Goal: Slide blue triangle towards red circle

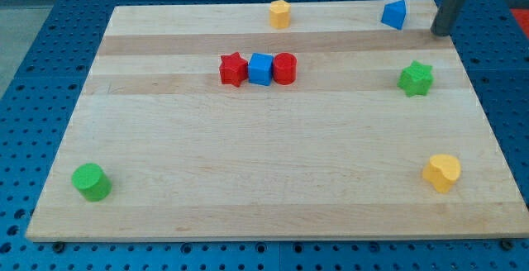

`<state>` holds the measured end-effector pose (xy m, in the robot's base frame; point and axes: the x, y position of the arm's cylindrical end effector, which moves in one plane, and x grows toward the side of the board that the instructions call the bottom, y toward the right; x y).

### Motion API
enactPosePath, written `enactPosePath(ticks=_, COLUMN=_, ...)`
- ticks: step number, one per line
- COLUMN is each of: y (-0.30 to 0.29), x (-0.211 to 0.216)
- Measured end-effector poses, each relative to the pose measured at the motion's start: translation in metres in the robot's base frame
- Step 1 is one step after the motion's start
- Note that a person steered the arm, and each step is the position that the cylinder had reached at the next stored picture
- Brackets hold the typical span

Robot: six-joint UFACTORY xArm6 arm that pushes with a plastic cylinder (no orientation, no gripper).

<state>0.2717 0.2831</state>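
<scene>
The blue triangle (394,14) sits near the top right corner of the wooden board (264,180). The red circle (284,68) stands in the upper middle, at the right end of a row with a blue cube (260,69) and a red star (234,69). The three touch side by side. My tip (440,32) is at the board's top right edge, just to the right of the blue triangle, with a small gap between them.
A yellow block (280,13) sits at the top middle. A green star (416,78) is at the right. A yellow heart (442,172) is at the bottom right. A green cylinder (91,181) is at the bottom left.
</scene>
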Motion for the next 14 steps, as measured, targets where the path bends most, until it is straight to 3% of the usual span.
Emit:
enactPosePath(ticks=2, y=-0.006, x=-0.038)
enactPosePath(ticks=4, y=-0.048, x=-0.044)
enactPosePath(ticks=14, y=-0.170, x=-0.002)
